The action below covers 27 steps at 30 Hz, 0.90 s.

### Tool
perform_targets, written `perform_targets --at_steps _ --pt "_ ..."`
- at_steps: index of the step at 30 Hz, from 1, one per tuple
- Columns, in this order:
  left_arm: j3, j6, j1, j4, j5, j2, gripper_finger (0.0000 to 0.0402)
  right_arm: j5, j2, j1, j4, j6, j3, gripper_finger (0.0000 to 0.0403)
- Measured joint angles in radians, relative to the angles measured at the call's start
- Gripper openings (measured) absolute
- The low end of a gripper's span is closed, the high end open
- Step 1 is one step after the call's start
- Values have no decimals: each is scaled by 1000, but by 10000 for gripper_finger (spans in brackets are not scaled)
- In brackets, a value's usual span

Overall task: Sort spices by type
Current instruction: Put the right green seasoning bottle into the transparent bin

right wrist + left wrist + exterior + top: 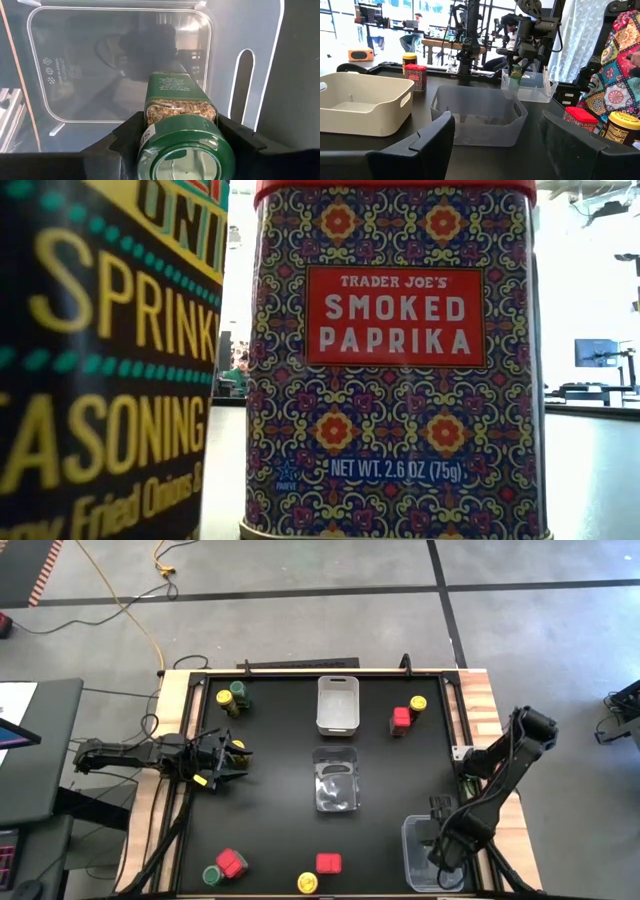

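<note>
We saw the right tool (175,137) clamped on a green-lidded jar (181,125) — its two dark fingers (127,132) pressed against the jar's sides just below the lid, with the jar hanging directly over the clear bin (425,852) at the near right corner of the counter (270,820). We judged the jar light but hard and smooth, probably glass or stiff plastic with a glossy label, so it could slip or twist if pinched loosely; the squared body under the lid gave the flattest faces to grip, and that was where the fingers sat. It would tolerate a short drop into the bin, though we would lower it rather than let it fall.

Taking that clear bin as our landmark, the left tool (222,762) waited well away across the counter, its fingers apart with nothing clearly between them, a yellow-lidded jar (238,747) just beside it. Nearer the bin, along the counter's front edge, stood a red tin (328,863) and another yellow jar (307,883). Farther off, a second clear bin (336,785) and a white bin (338,705) sat in the middle — both apparently without spices. The tins, we judged, were stiff, flat-sided and easy to hold across their narrow faces.
</note>
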State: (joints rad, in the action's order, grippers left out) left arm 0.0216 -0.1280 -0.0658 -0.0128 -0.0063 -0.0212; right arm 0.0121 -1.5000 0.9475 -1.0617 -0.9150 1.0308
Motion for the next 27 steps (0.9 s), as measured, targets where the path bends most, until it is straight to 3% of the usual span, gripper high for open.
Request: perform_targets --at_steps 27 --pt "0 0 0 0 0 0 277 -19 -5 1 11 -10 -12 248"
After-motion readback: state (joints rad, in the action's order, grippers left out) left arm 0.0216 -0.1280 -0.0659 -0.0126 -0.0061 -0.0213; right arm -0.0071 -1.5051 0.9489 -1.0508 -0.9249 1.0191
